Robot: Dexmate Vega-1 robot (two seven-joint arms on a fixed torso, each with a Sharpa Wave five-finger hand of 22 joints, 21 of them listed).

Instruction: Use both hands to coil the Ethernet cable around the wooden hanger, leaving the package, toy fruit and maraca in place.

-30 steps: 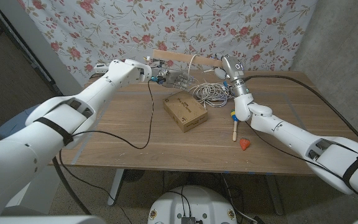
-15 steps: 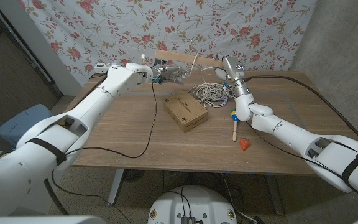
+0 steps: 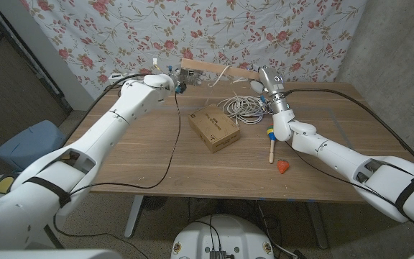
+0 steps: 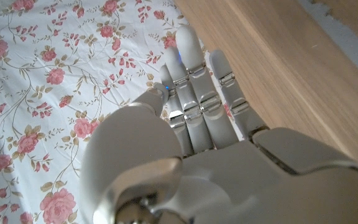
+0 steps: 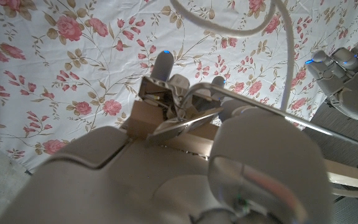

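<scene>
The wooden hanger [image 3: 207, 67] is held up above the table's far edge. My right hand [image 3: 267, 83] grips its right end by the metal fitting; in the right wrist view the fingers of that hand [image 5: 185, 155] wrap the wood [image 5: 145, 113]. The white Ethernet cable [image 3: 237, 106] lies mostly in a loose heap on the table under the hanger. One strand rises to the bar and crosses the right wrist view [image 5: 284, 43]. My left hand [image 3: 175, 81] hovers at the hanger's left end. Its fingers [image 4: 197, 106] are closed and hold nothing.
A cardboard package [image 3: 214, 128] lies mid-table in front of the cable heap. The maraca [image 3: 270, 140] and a red toy fruit [image 3: 284, 167] lie to its right. A thin black lead [image 3: 172, 137] hangs from my left arm across the wooden table [image 3: 135, 173]. A floral cloth [image 3: 121, 36] hangs behind.
My left hand has drawn back from the middle of the hanger, near the cable, to its left end. The right hand and hanger have stayed put.
</scene>
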